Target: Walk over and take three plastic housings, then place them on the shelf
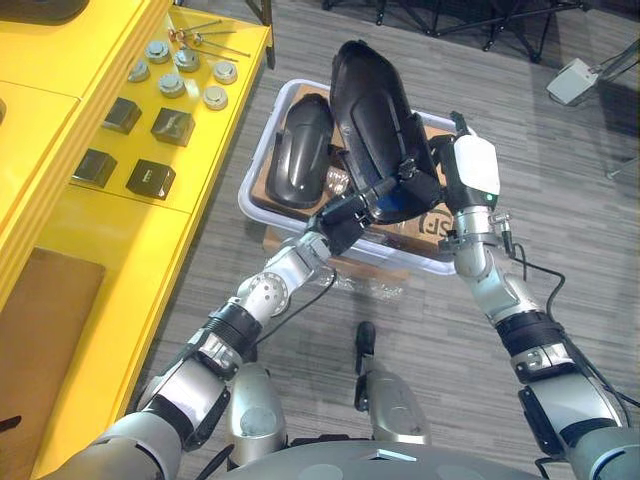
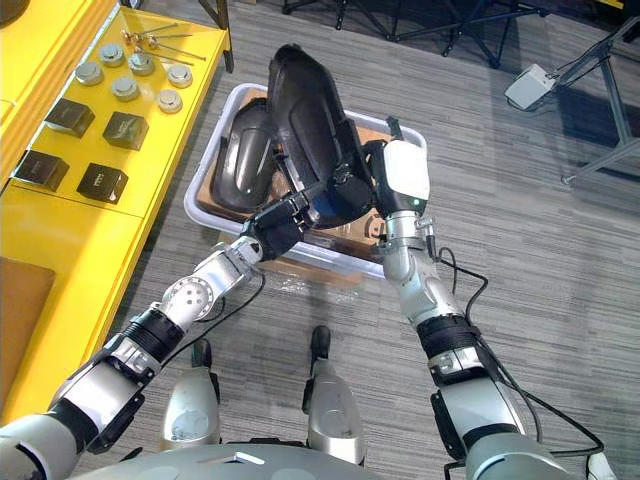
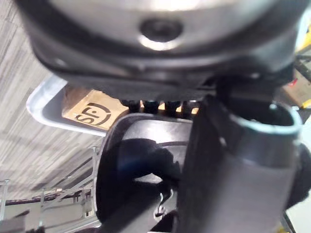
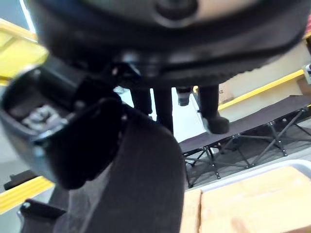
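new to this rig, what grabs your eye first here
The big black housing, held up over the white bin by the left hand and right hand. A second housing lies in the bin, and the yellow shelf with small parts runs along the robot's left.

A workshop: long yellow shelf [image 1: 110,240] carries round silver metal fittings [image 1: 172,85] and square black blocks [image 1: 172,125]; pale plastic parts crate [image 1: 262,150] sits on grey plank floor [image 1: 560,200].
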{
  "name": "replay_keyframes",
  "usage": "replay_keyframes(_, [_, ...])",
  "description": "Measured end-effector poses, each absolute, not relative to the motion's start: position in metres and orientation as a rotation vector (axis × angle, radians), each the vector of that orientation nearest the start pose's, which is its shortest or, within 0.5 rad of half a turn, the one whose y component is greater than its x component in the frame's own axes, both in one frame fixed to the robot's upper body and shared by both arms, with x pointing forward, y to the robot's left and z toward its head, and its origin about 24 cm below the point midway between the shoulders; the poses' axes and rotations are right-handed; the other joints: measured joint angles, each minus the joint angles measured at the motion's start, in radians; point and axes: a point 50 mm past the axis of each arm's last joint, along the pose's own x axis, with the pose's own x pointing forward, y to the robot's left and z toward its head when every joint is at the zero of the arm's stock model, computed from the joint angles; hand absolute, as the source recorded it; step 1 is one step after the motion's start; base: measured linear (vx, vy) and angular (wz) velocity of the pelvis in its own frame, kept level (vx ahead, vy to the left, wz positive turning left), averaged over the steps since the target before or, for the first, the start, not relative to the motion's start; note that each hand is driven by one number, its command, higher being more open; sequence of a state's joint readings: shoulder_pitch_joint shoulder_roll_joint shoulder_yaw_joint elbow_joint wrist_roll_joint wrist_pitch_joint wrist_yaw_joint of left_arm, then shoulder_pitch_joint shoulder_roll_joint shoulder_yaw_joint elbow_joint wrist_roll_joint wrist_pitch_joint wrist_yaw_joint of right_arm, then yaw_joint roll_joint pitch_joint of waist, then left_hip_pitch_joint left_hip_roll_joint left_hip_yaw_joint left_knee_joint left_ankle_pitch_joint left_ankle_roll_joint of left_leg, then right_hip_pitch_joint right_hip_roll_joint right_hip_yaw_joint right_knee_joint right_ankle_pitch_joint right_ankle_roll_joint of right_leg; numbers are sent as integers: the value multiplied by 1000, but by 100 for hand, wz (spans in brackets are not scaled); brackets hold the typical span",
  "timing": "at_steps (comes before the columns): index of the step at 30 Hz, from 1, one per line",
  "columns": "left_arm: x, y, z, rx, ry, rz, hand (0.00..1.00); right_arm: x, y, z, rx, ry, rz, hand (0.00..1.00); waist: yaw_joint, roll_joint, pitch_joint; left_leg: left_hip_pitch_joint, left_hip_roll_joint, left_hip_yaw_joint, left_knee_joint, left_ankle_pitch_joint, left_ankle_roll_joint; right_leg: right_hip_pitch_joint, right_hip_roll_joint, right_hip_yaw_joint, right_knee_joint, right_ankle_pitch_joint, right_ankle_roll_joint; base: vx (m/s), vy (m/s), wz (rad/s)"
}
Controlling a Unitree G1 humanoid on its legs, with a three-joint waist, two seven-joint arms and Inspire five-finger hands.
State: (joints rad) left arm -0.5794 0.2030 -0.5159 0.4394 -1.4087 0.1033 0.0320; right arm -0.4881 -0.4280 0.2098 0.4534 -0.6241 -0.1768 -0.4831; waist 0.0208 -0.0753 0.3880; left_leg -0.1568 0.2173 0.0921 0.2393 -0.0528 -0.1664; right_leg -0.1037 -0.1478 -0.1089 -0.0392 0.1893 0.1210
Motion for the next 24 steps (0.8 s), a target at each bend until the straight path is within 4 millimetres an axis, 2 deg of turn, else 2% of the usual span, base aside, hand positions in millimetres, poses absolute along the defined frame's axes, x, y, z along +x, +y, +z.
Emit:
replay_keyframes(5, [329,56,67,-895,367,-413,0,331,-175,105,-1025,-470,-157,0,2,0,0,4,0,0,0,0,0,3,0,0,0,0,0,0,0,0])
replay_keyframes(9, [332,60,67,-922,337,-371,0,322,-153,105,-968,-546,-75,0,-4,-1,0,8,0,0,0,0,0,7,0,0,-1,0,0,0,0,0])
replay_keyframes(16, [334,63,69,-918,279,-343,0,322,-144,103,-924,-543,-73,0,1,-13,-7,11,0,0,0,0,0,11,0,0,-1,0,0,0,0,0])
replay_keyframes(21, [333,62,69,-917,281,-346,0,321,-146,101,-922,-540,-83,0,2,-22,-11,25,0,3,-9,0,0,25,0,-1,-11,0,0,0,0,0])
replay_keyframes(22, [333,62,69,-915,280,-347,0,320,-146,100,-917,-540,-89,100,2,-29,-16,28,0,5,-17,2,-2,25,0,-1,-14,0,0,0,0,0])
replay_keyframes(24, [332,62,68,-916,285,-346,0,319,-146,97,-906,-532,-93,100,1,-39,-22,30,0,5,-19,2,-2,25,1,-1,-14,0,0,0,0,0])
